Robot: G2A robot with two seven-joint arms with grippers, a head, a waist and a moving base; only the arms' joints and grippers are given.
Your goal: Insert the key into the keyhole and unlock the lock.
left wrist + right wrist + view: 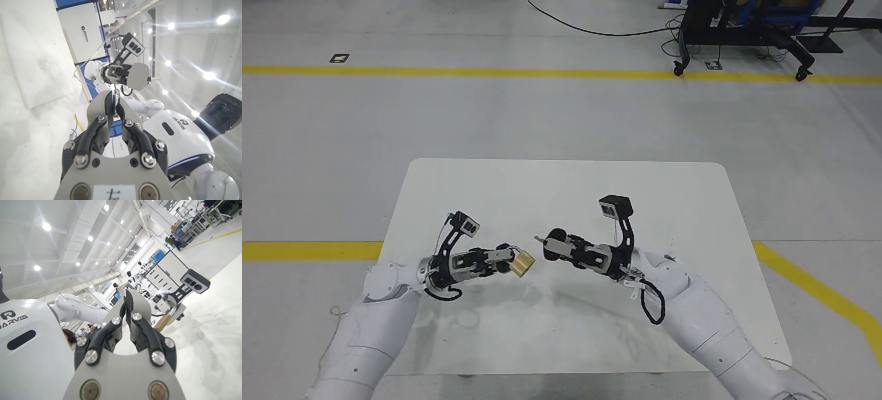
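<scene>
Both arms are up over the table [572, 190]. My left gripper [508, 258] is clamped hard on the lock [524, 263], whose brass body sticks out past my fingertips toward the middle. From my left wrist I see the silver shackle [115, 97] pinched between the ribbed pads [108, 103]. My right gripper [554, 243] is squeezed down on the key [541, 240]. Its blade points across at the lock, with the tip near it but apart and a sliver of bare tabletop showing between them.

The other objects are all on the floor past the far edge. A yellow line [492, 70] runs across, a black cable [592, 28] loops beyond it, and a dark cart [742, 30] sits off to the far right, well away.

I'm working over the near half, about mid-width. The far half lies white and open, there's a wide margin to both side edges, and my forearms cross the near edge.
</scene>
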